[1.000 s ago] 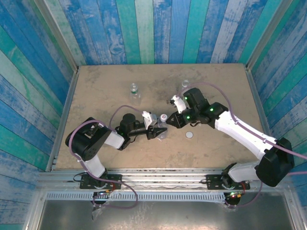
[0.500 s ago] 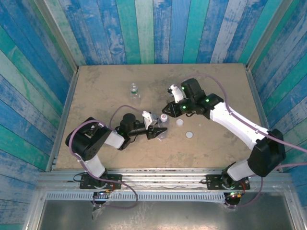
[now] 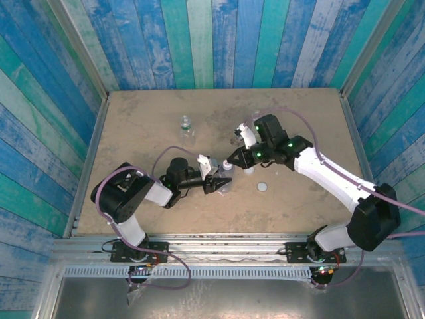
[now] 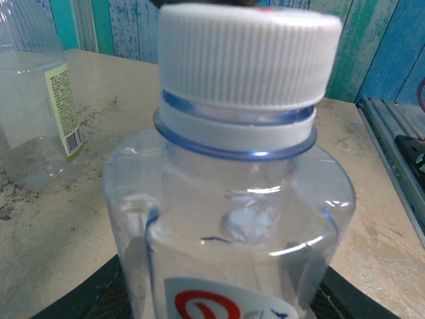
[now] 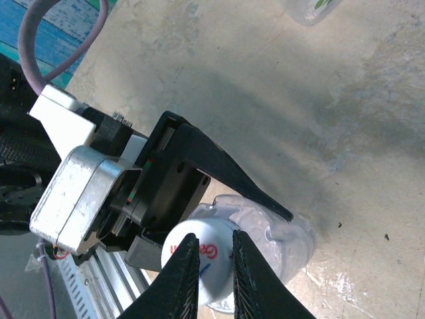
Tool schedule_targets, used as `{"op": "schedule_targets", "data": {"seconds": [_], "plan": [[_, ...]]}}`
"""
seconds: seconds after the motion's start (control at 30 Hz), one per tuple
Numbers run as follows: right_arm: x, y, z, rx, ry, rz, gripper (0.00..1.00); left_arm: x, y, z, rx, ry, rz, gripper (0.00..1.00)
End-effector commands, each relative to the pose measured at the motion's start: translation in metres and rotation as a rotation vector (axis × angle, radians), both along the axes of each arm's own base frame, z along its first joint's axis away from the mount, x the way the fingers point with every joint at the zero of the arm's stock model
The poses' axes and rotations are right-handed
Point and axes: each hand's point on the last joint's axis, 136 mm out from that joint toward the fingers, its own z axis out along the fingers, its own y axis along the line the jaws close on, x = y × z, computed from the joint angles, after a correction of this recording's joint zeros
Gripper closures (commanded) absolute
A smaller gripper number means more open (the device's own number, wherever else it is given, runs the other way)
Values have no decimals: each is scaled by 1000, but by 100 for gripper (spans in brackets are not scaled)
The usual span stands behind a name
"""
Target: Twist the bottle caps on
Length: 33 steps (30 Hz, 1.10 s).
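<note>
The blue-tinted bottle (image 4: 232,219) stands upright in mid-table with my left gripper (image 3: 222,181) shut around its body; dark fingers (image 4: 86,299) show at both lower corners. A white ribbed bottle cap (image 4: 246,53) sits on its neck. My right gripper (image 5: 214,234) hangs right over that cap (image 5: 174,249), its fingers a narrow gap apart, narrower than the cap. Whether the tips pinch the cap or only rest on it is unclear. From above, my right gripper (image 3: 229,164) covers the bottle top.
A loose white cap (image 3: 263,187) lies right of the held bottle, another (image 3: 249,171) just under my right arm. A green-labelled bottle (image 3: 186,124) stands far left of centre. A second open bottle (image 4: 36,119) stands behind my right wrist. Wooden walls enclose the table.
My right gripper has moved only slightly, staying close to the bottle's cap. The left gripper and the bottle have stayed put.
</note>
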Motion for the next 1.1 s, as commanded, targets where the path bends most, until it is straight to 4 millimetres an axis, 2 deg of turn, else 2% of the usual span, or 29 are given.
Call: {"op": "schedule_targets", "data": {"seconds": [0.0, 0.1, 0.17, 0.23, 0.33, 0.43, 0.5, 0.67, 0.83, 0.93, 1.07], "plan": [[-30, -7, -10, -3, 86, 45, 82, -3, 5, -30, 67, 117, 18, 48], [-36, -10, -5, 11, 72, 51, 82, -3, 5, -30, 67, 115, 18, 48], [-33, -12, 1, 7, 38, 40, 82, -3, 4, -30, 69, 115, 15, 48], [-25, -14, 8, -2, -5, 18, 80, -4, 4, -30, 67, 116, 10, 48], [-12, -14, 15, -7, -49, -7, 71, -5, 5, -30, 67, 116, 8, 48], [0, -9, 19, -2, -69, -21, 71, -6, 5, -29, 68, 113, 8, 47], [7, -5, 19, -1, -61, -17, 73, -6, 5, -28, 66, 109, 7, 47], [11, 6, 11, 5, -14, 28, 79, -6, 5, -28, 65, 108, 6, 47], [0, -2, -6, -27, 14, 38, 80, -6, 6, -27, 68, 105, 12, 47], [-6, -6, -17, -42, 38, 39, 76, -6, 7, -29, 72, 105, 15, 47], [-10, -5, -15, -20, 47, 40, 80, -5, 6, -31, 74, 109, 15, 47]]}}
